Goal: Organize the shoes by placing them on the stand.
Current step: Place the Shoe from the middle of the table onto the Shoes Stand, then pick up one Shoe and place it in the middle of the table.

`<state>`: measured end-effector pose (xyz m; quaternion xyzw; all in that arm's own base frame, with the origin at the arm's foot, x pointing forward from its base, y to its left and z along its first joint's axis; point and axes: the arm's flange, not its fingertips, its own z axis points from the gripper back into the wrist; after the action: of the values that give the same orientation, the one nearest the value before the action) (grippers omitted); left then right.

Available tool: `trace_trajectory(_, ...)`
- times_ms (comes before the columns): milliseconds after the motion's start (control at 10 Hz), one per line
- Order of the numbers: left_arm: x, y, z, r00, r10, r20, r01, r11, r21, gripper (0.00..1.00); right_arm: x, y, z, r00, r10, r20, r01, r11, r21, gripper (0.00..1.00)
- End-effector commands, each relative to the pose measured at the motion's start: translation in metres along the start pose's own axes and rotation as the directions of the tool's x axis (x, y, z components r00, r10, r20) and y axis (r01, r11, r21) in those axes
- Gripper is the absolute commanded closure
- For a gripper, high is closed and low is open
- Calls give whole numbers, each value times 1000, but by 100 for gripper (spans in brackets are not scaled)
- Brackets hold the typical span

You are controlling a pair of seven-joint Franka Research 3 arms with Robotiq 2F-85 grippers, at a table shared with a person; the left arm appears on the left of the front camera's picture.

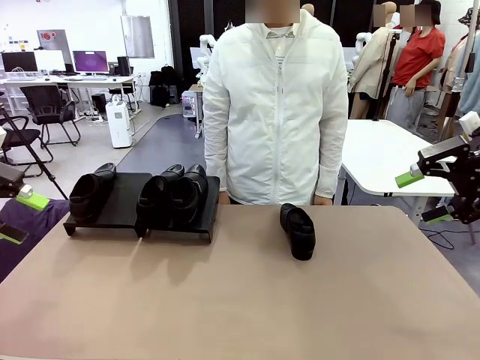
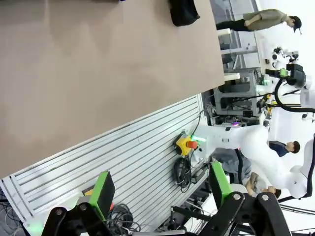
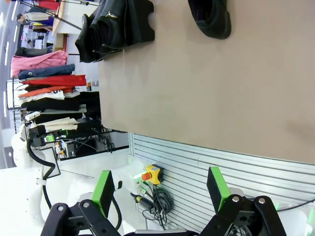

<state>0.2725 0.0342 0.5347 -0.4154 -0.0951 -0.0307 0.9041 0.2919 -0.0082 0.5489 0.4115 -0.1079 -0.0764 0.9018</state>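
The black stand (image 1: 124,204) sits at the table's far left. One shoe (image 1: 91,193) rests on its left section, and a pair of shoes (image 1: 175,196) stands side by side on its right section. A fourth shoe (image 1: 298,230) lies on the tan tabletop in front of the person, also seen in the left wrist view (image 2: 183,11) and the right wrist view (image 3: 211,17). My left gripper (image 1: 16,216) hangs open off the table's left edge, my right gripper (image 1: 422,199) open off the right edge. Both are empty (image 2: 161,189) (image 3: 160,189). The stand (image 3: 142,19) also shows in the right wrist view.
A person in a white jacket (image 1: 274,112) stands close against the table's far edge, arms down. The tan tabletop (image 1: 240,300) spreads wide and bare in front of me. A white table (image 1: 382,154) stands behind at the right.
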Motion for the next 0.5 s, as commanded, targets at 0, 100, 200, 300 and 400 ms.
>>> trace_trajectory(0,1,-1,-2,1000,4,8,-4,1000,-16,0,2,-1,1,1000,23,-1,-23,999,22,0)
trace_trajectory(100,1,-1,-2,1000,4,8,-4,1000,-16,0,2,-1,1,1000,23,-1,-23,999,22,0)
trace_trajectory(200,1,-1,-2,1000,4,8,-4,1000,-16,0,2,-1,1,1000,23,-1,-23,999,22,0)
trace_trajectory(300,1,-1,-2,1000,4,8,-4,1000,-16,0,2,-1,1,1000,23,-1,-23,999,22,0)
trace_trajectory(400,1,-1,-2,1000,4,8,-4,1000,-16,0,2,-1,1,1000,23,-1,-23,999,22,0)
